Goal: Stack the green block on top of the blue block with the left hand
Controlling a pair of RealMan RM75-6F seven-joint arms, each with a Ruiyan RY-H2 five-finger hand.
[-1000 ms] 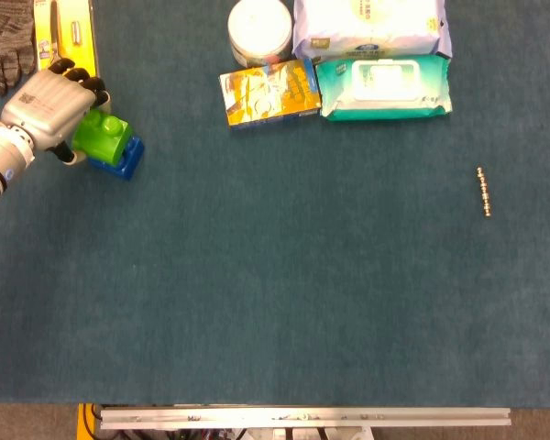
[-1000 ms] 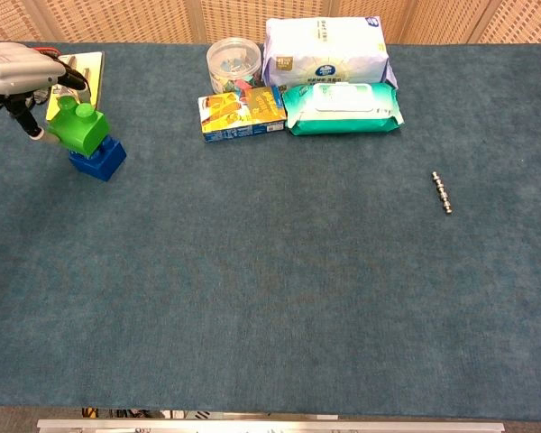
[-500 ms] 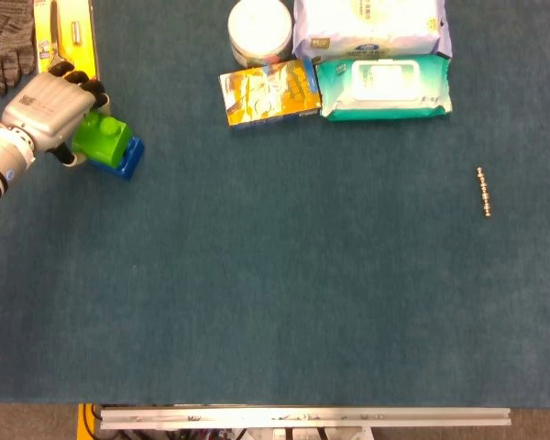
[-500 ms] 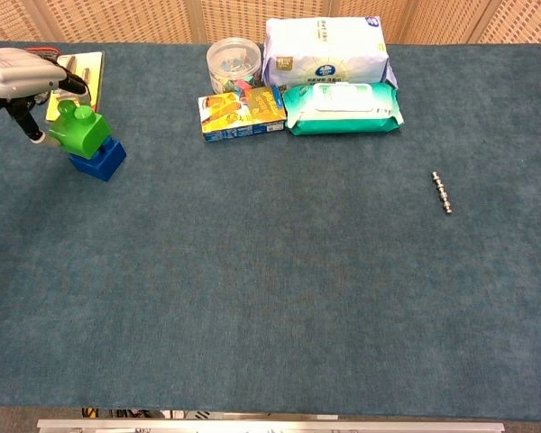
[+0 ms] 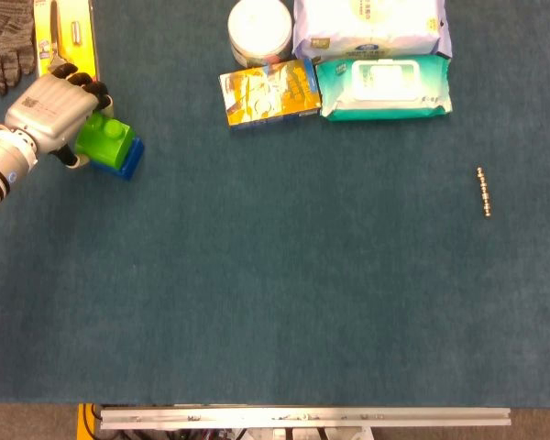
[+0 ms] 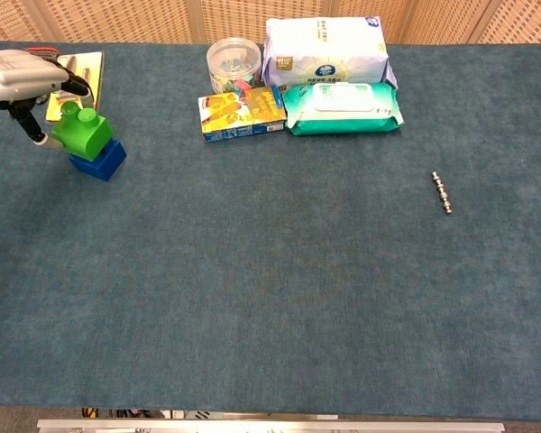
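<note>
The green block (image 5: 103,139) (image 6: 83,132) sits on top of the blue block (image 5: 124,160) (image 6: 99,161) at the far left of the blue mat. My left hand (image 5: 48,106) (image 6: 18,79) holds the green block from its left side, fingers wrapped around it. The green block looks slightly tilted in the chest view. My right hand shows in neither view.
A yellow tool pack (image 5: 62,32) and a grey glove (image 5: 9,37) lie behind the left hand. At the back stand a round tub (image 5: 259,30), a colourful box (image 5: 270,92), a wipes pack (image 5: 385,87) and a tissue pack (image 5: 367,26). A small metal rod (image 5: 483,191) lies at right.
The left hand has lowered the green block onto the blue block; the green block sits lower and closer on it than a second ago.
</note>
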